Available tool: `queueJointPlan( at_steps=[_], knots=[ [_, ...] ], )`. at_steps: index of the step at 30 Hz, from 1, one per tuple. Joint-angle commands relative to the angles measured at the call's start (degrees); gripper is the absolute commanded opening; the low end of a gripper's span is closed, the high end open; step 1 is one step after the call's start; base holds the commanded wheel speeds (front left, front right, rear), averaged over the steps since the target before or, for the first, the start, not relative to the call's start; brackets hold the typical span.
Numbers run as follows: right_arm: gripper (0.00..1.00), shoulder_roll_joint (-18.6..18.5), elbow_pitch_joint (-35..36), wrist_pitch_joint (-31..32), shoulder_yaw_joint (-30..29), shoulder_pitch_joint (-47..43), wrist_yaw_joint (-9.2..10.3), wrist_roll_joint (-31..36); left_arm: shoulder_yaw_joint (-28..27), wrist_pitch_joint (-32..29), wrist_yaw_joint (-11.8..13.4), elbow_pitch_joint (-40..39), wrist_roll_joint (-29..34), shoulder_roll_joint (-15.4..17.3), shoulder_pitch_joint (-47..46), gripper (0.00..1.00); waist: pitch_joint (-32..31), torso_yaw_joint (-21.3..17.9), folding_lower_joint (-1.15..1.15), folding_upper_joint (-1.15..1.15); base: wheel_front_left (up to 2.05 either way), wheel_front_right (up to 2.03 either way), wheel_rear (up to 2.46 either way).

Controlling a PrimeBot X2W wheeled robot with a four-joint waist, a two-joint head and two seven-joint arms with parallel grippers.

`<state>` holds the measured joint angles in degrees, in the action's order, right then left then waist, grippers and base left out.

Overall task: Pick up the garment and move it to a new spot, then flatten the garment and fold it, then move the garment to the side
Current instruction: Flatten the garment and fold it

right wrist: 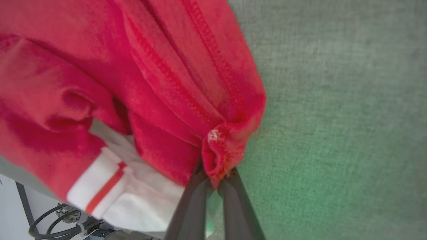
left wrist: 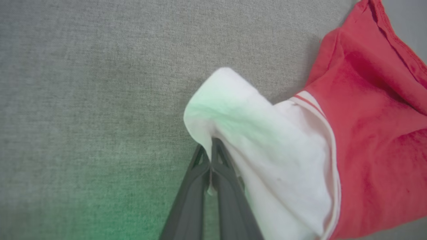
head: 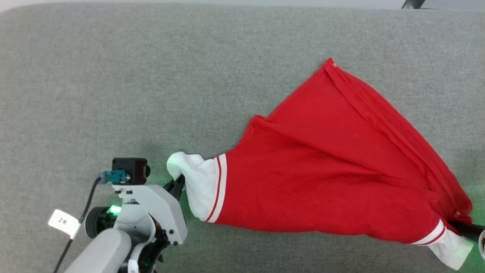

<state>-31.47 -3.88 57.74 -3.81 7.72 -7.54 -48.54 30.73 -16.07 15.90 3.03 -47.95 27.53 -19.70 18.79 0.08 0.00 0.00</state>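
Note:
The garment (head: 326,167) is a red shirt with white sleeves and red-and-white trim, stretched between my two grippers over the grey table (head: 151,76). Its far corner (head: 330,62) rests on the cloth surface. My left gripper (head: 178,185) is shut on the white left sleeve (left wrist: 253,140), pinching its edge between dark fingers (left wrist: 200,186). At the right edge of the head view my right gripper (head: 468,227) is shut on a bunched red hem (right wrist: 222,153), with the other white sleeve (right wrist: 133,200) hanging below. No print shows on the garment.
Grey fabric covers the table all round, with broad free room to the left and back. A white tag (head: 63,222) and a black cable (head: 81,220) hang from my left arm. A dark stand (head: 413,3) sits past the table's back right edge.

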Motion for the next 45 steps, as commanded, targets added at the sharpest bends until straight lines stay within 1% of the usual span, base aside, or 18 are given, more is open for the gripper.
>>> queueJointPlan(
  at_steps=[1,4,6,7,8,9,12,14,18,23,27,31,33,35,36,37,40,45],
  knots=[
    [0.0,2.0,0.3,0.9,-0.7,-1.9,0.1,1.7,0.0,-0.1,0.4,-0.3,-0.3,0.2,0.2,0.0,0.4,-0.1,0.0,0.0,0.0,0.0,0.0],
    [0.0,4.3,0.1,1.3,-1.4,-2.5,0.1,5.0,0.2,-0.3,0.6,-0.7,-0.1,0.1,-0.3,0.0,0.8,-0.1,0.0,0.0,0.0,0.0,0.0],
    [0.0,5.6,-2.0,1.1,-1.6,-1.2,0.11,7.2,0.3,-0.4,0.5,-0.6,0.0,0.0,-0.6,0.0,1.0,-0.2,0.0,0.0,0.0,0.0,0.0],
    [0.09,5.9,-3.1,0.8,-1.3,-0.4,0.14,8.7,0.3,-0.4,0.4,-0.5,-0.1,0.0,-0.7,0.0,1.1,-0.2,0.0,0.0,0.0,0.0,0.0],
    [0.49,6.0,-4.2,-0.4,-1.2,0.6,0.2,9.9,0.4,-0.4,0.3,-0.4,-0.1,-0.1,-0.8,0.0,1.1,-0.2,0.0,0.0,0.0,0.0,0.0],
    [1.0,6.4,-5.6,-1.4,-1.5,1.6,0.31,10.8,0.5,-0.4,0.3,-0.2,-0.1,-0.2,-0.9,0.0,1.1,-0.2,0.0,0.0,0.0,0.0,0.0],
    [1.0,6.3,-7.6,-1.6,-1.0,3.8,0.33,12.5,0.8,-0.5,0.2,0.1,0.0,-0.4,-0.8,0.0,0.4,-0.1,0.0,0.0,0.0,0.0,0.0],
    [1.0,5.6,-6.4,-1.0,-0.7,4.5,0.3,12.0,0.9,-0.3,0.3,0.2,-0.1,-0.4,-0.3,0.0,-0.2,-0.3,0.0,0.0,0.0,0.0,0.0],
    [1.0,4.1,0.3,0.4,-2.4,3.1,0.1,11.5,0.8,0.1,0.6,0.2,-0.5,-0.1,0.8,0.0,-1.8,-0.5,0.0,0.0,0.0,0.0,0.0],
    [1.0,4.9,11.4,-0.5,-6.3,-0.3,0.08,10.5,0.7,1.0,0.3,-0.2,-0.7,-0.1,2.1,0.0,-3.3,-0.6,0.0,0.0,0.0,0.0,0.0],
    [1.0,5.1,20.4,-6.7,-6.9,-1.2,0.08,10.2,0.9,1.4,0.0,-0.5,-0.8,-0.6,2.2,0.0,-3.9,0.1,0.0,0.0,0.0,0.0,0.0],
    [1.0,1.9,25.2,-20.8,-2.9,1.9,0.08,13.2,1.5,1.6,-0.5,-0.4,-0.6,-1.3,1.3,0.0,-3.7,1.5,0.0,0.0,0.0,0.0,0.0],
    [1.0,-0.1,23.4,-28.0,0.4,3.7,0.08,14.8,2.0,1.6,-0.9,0.0,-0.4,-1.8,0.8,0.0,-3.5,2.5,0.0,0.0,0.0,0.0,0.0],
    [1.0,-1.7,20.6,-33.1,4.1,7.0,0.08,15.0,2.4,1.8,-1.4,0.6,-0.3,-2.4,0.0,0.0,-3.3,3.7,0.0,0.0,0.0,0.0,0.0],
    [1.0,-1.7,20.6,-33.1,4.1,7.0,0.08,15.0,2.4,1.8,-1.4,0.6,-0.3,-2.4,0.0,0.0,-3.3,3.7,0.0,0.0,0.0,0.0,0.0],
    [1.0,-2.3,18.4,-34.3,5.6,8.6,0.08,15.0,2.7,1.8,-1.6,1.0,-0.3,-2.8,-0.4,0.0,-3.1,4.3,0.0,0.0,0.0,0.0,0.0],
    [1.0,-4.6,11.7,-34.6,12.1,15.0,0.08,13.7,3.6,1.9,-2.5,2.0,0.1,-4.0,-1.6,0.0,-2.5,6.4,0.0,0.0,0.0,0.0,0.0],
    [1.0,-6.2,-0.5,-29.4,19.8,27.1,0.08,9.9,5.2,2.2,-3.9,3.8,0.5,-6.3,-3.8,0.0,-1.0,10.2,0.0,0.0,0.0,0.0,0.0]
  ],
)
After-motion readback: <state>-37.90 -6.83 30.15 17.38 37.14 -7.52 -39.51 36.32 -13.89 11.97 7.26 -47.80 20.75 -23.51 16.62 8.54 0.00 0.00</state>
